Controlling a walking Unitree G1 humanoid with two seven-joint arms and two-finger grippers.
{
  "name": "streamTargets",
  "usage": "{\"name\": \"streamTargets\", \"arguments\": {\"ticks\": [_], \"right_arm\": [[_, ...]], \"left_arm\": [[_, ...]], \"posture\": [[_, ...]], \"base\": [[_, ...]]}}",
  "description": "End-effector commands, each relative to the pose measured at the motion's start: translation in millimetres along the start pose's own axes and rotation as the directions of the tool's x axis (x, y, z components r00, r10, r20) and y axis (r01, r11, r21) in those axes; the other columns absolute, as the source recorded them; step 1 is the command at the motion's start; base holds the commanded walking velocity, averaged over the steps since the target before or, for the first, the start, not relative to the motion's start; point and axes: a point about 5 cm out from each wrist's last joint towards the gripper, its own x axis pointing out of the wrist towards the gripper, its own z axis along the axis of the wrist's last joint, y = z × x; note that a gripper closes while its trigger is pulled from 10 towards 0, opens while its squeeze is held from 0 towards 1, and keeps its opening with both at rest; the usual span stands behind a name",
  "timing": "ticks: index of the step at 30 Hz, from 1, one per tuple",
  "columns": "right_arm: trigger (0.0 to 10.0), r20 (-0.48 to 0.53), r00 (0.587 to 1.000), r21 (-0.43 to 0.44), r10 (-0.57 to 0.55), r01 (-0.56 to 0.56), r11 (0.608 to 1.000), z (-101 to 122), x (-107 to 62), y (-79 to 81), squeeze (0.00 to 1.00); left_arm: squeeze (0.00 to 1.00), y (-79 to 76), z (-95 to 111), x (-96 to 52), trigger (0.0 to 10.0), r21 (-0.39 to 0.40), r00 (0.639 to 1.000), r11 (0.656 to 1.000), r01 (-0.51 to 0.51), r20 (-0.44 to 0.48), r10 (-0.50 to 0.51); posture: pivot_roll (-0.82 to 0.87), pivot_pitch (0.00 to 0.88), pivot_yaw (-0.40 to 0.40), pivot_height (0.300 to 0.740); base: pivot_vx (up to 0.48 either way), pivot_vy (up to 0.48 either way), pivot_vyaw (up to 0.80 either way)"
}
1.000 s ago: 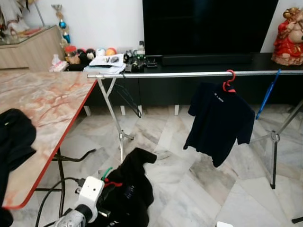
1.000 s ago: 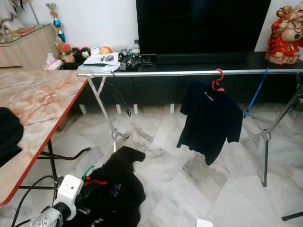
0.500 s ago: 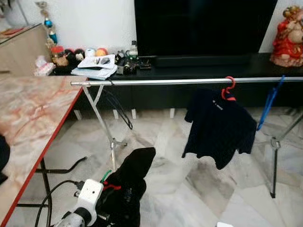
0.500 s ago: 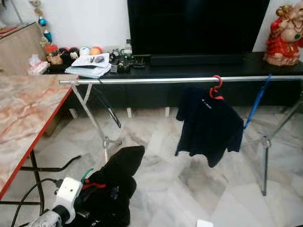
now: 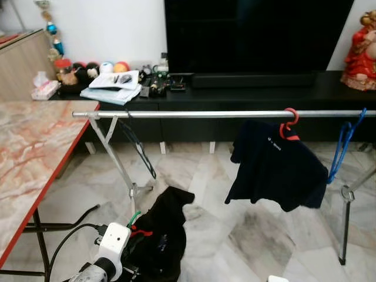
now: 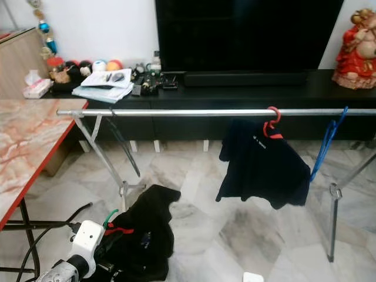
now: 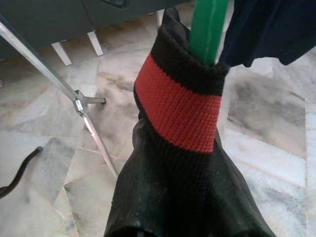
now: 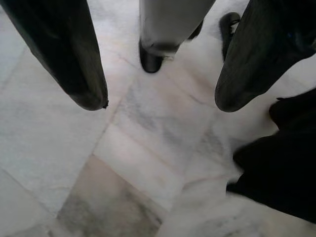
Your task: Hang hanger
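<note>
**Robot carries a garment on a green hanger toward the clothes rail**

Since a second ago the head camera has moved forward: the marble table (image 5: pixel 29 153) has slid toward the 9 o'clock edge and the rail (image 5: pixel 205 113) now spans the frame. At 7 o'clock in the head view, the left gripper (image 5: pixel 126 271) sits low behind its white wrist housing; whether its fingers are clamped cannot be told, though the black garment (image 5: pixel 161 235) with a red band rises straight from it. In the left wrist view the green hanger (image 7: pixel 207 27) pokes up through the red collar. The right gripper (image 8: pixel 158 69) hangs idle, its two fingers (image 8: pixel 69 59) spread wide over bare floor.

Judged from this, the carrying step is in hand. Next, the hook must be lifted above the rail and lowered over it, probably in the open stretch at 12 o'clock, left of the dark shirt (image 5: pixel 276 164) on its red hanger (image 5: pixel 288 124).

Underfoot is pale marble floor (image 5: pixel 247 229). Behind the rail stand a dark TV cabinet (image 5: pixel 264 88) and a red figurine (image 5: pixel 361 50) at 2 o'clock.
</note>
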Motion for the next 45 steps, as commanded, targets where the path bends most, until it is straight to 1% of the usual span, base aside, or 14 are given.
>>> {"name": "streamTargets", "arguments": {"ticks": [1, 5, 7, 12, 22, 39, 43, 45], "right_arm": [[10.0, -0.026, 1.000, -0.017, -0.008, 0.008, 1.000, -9.3, -1.8, -3.3, 0.00], [10.0, -0.027, 1.000, -0.049, -0.003, 0.002, 0.999, -9.6, -1.8, -3.1, 0.00], [10.0, -0.030, 1.000, -0.065, -0.002, 0.000, 0.998, -9.9, -1.9, -3.1, 0.00], [10.0, -0.035, 0.999, -0.068, 0.003, -0.005, 0.998, -11.8, -2.3, -2.6, 0.00], [10.0, -0.034, 0.999, -0.054, 0.001, -0.003, 0.999, -12.9, -2.6, -3.3, 0.00], [10.0, -0.034, 0.999, -0.076, 0.008, -0.011, 0.997, -10.9, -2.1, -3.6, 0.00], [10.0, -0.034, 0.999, -0.082, 0.010, -0.013, 0.997, -10.8, -2.0, -3.5, 0.00], [10.0, -0.033, 0.999, -0.084, 0.011, -0.013, 0.996, -11.0, -2.1, -3.8, 0.00]], "left_arm": [[0.00, 0.0, 0.2, -1.1, 10.0, 0.015, 1.000, 1.000, 0.004, 0.002, -0.004], [0.00, -0.6, -0.2, -1.3, 10.0, 0.026, 1.000, 1.000, 0.001, -0.001, -0.001], [0.00, -0.6, 0.1, -1.3, 10.0, 0.029, 1.000, 1.000, 0.001, -0.001, -0.001], [0.00, -0.1, 0.0, -1.5, 10.0, 0.029, 1.000, 1.000, -0.001, -0.002, 0.001], [0.00, -0.6, 0.1, -0.7, 10.0, 0.031, 1.000, 1.000, 0.002, -0.003, -0.002], [0.00, 0.7, -3.1, -3.1, 10.0, 0.020, 1.000, 0.999, -0.028, -0.011, 0.028], [0.00, 3.3, -5.0, -3.9, 10.0, 0.011, 0.998, 0.998, -0.058, -0.023, 0.059], [0.00, 7.1, -5.9, -5.5, 10.0, -0.002, 0.996, 0.996, -0.090, -0.021, 0.090]], "posture": [[0.07, 0.045, 0.056, 0.740], [0.07, 0.045, 0.056, 0.740], [0.07, 0.045, 0.056, 0.740], [0.07, 0.042, 0.057, 0.740], [0.07, 0.036, 0.056, 0.740], [0.07, 0.045, 0.040, 0.740], [0.07, 0.047, 0.036, 0.740], [0.07, 0.048, 0.034, 0.740]], "base": [[0.000, -0.311, 0.00], [0.000, -0.358, 0.00], [0.000, -0.454, 0.73], [0.000, -0.455, 0.71], [0.000, -0.453, 0.00], [0.000, -0.416, 0.00], [0.000, 0.000, 0.00], [0.000, 0.000, 0.00]]}}
